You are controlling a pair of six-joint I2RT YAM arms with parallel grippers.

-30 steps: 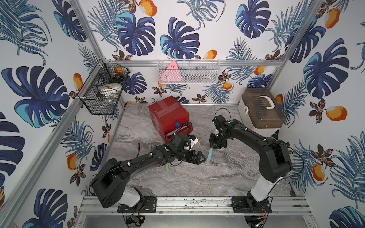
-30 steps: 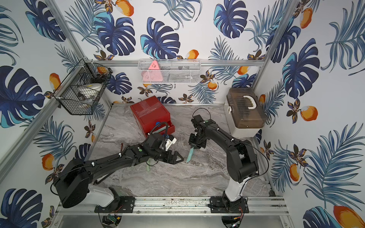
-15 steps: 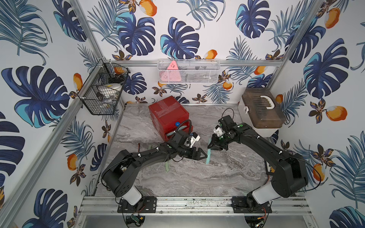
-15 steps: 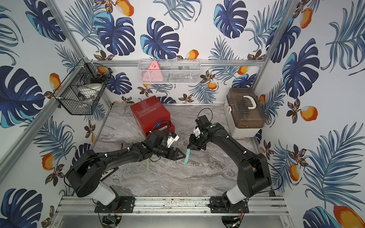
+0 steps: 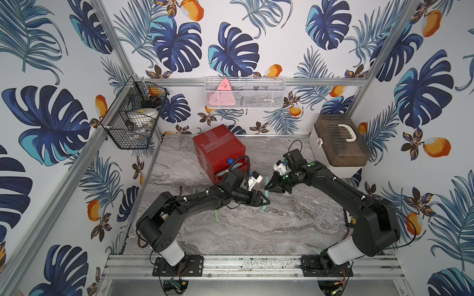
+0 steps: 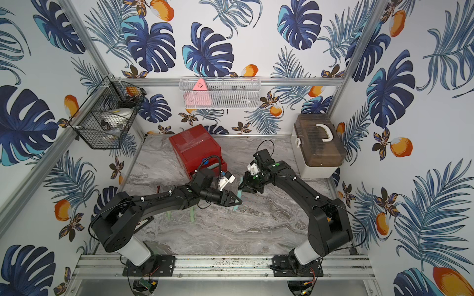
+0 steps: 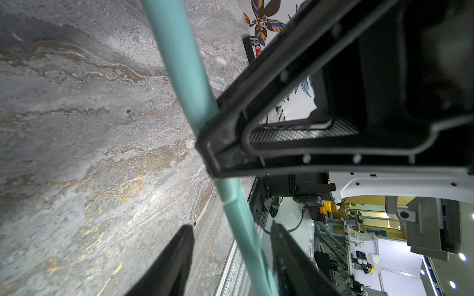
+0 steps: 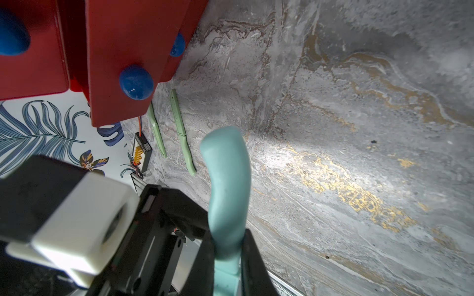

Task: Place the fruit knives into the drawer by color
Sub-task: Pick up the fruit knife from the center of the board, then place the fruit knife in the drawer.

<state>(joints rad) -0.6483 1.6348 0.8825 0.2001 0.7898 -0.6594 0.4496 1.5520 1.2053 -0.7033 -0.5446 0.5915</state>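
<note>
- Right wrist view: right claw [image 8: 227,246] is closed tight on the teal-blue knife [image 8: 225,179], one finger on each side. The knife's rounded, curved end sticks out past the fingertips, above the tabletop [image 8: 359,128].
- Left wrist view: left claw [image 7: 232,228] is partly open around the same knife [image 7: 179,64]. The knife runs between its two fingers [image 7: 179,256], close to one and with a clear gap to the other, so nothing is gripped.
- Same view: the right claw's black finger is clamped on the knife further along its length.
- In both top views the two claws meet tip to tip near mid-tabletop, left claw [image 5: 265,201] just in front of right claw [image 5: 268,185], with the knife [image 6: 235,208] slanting down between them.
- Cannot tell whether the knife's lower end touches the tabletop.
- Two mint-green knives [image 8: 157,130] [image 8: 183,135] lie flat and side by side on the tabletop, partly under the left arm in a top view [image 5: 216,216].
- Red drawer chest [image 5: 218,146] stands behind the left claw at the back of the tabletop. A lower drawer is pulled out and a pale teal strip shows inside it.
- White box with brown lid [image 5: 338,143] sits in the back corner behind the right arm, well apart from the claws.
</note>
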